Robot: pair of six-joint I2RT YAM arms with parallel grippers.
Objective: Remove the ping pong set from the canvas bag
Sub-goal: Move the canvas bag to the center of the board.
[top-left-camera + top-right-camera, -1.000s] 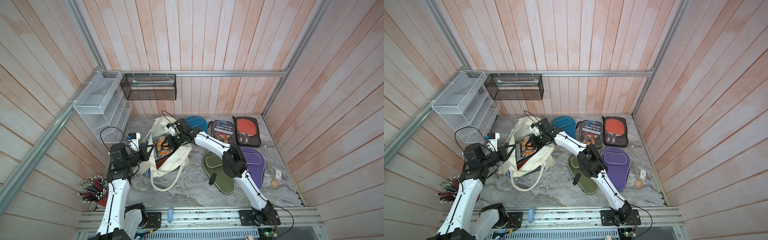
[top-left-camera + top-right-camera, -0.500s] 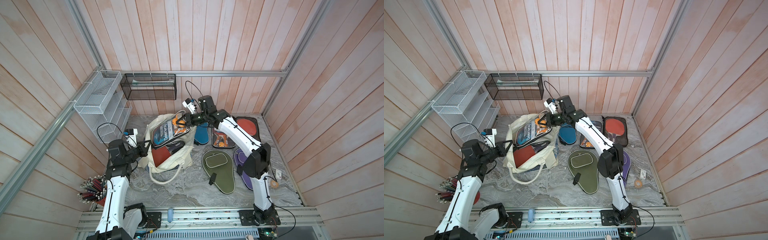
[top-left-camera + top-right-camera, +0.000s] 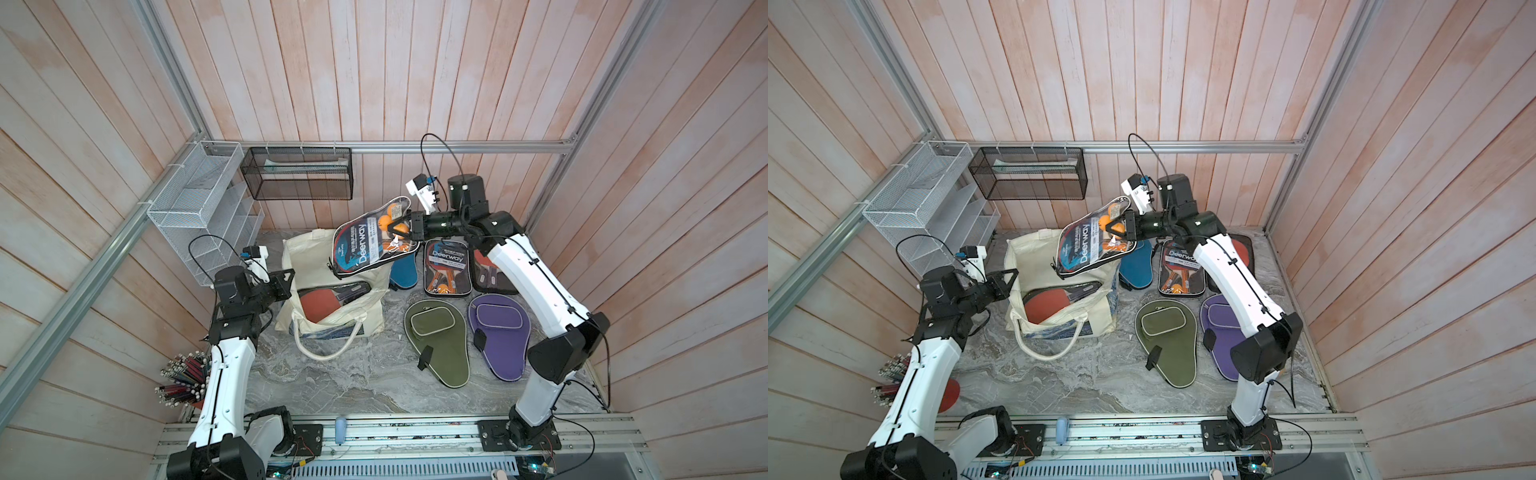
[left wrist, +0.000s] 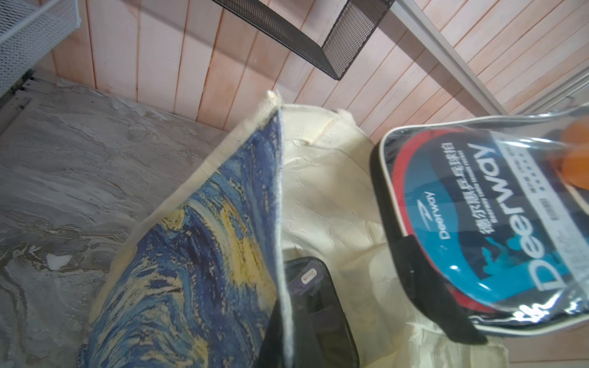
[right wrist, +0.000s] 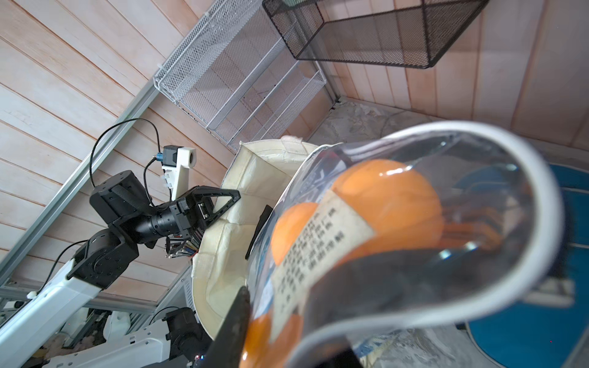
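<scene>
The ping pong set (image 3: 368,245), a clear zip pouch marked Deerway with paddles and orange balls, hangs tilted in the air over the back of the canvas bag (image 3: 332,320). My right gripper (image 3: 401,232) is shut on the pouch's handle end, where the orange balls (image 5: 385,204) press against the plastic between its fingers (image 5: 236,318). The cream bag stands open on the table, its blue-and-yellow print (image 4: 191,255) facing left. My left gripper (image 3: 286,282) is shut on the bag's left rim. Another pouch with a red paddle (image 3: 324,299) lies inside the bag.
On the marble table right of the bag lie a blue paddle cover (image 3: 403,270), a second Deerway set (image 3: 446,268), a green cover (image 3: 440,345) and a purple cover (image 3: 496,332). A white wire rack (image 3: 199,208), a black mesh basket (image 3: 297,174) and a pencil cup (image 3: 183,378) line the walls.
My right gripper has drawn the ping pong set up out of the bag and carried it higher, toward the back right. The left gripper has kept its hold on the bag's rim.
</scene>
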